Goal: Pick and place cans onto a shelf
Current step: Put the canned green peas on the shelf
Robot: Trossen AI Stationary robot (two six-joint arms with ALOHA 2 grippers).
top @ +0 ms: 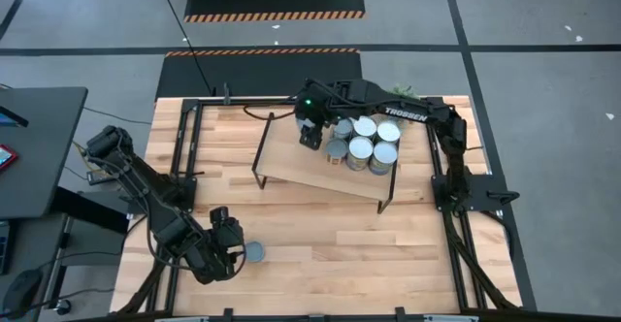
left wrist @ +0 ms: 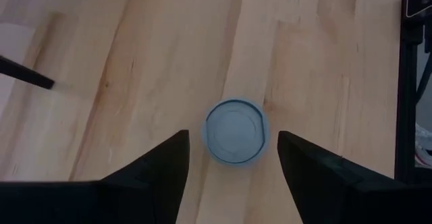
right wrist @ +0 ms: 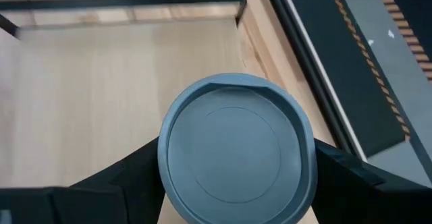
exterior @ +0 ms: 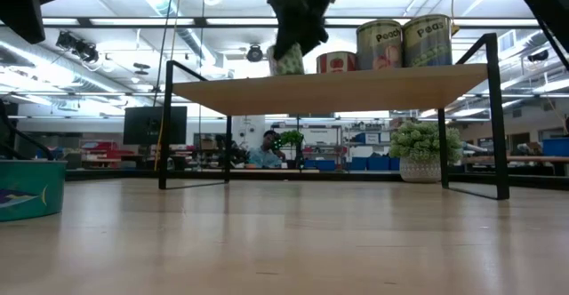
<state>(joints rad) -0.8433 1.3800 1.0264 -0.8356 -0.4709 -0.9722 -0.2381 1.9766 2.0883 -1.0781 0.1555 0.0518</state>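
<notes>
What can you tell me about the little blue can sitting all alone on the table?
The blue can is a short, round tin with a grey-blue lid marked by ringed grooves. In the low view its side is teal with a fish picture. It stands upright on the wooden table, near the front, far from the shelf. The left hand hangs right above it, fingers open on either side, not touching it.

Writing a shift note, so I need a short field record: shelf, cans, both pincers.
shelf: low light-wood board on black legs, six metal cans clustered at one end
left pincer: open, poised at blue-topped can on the wooden tabletop
right pincer: shut on grey-topped can at the shelf
</notes>
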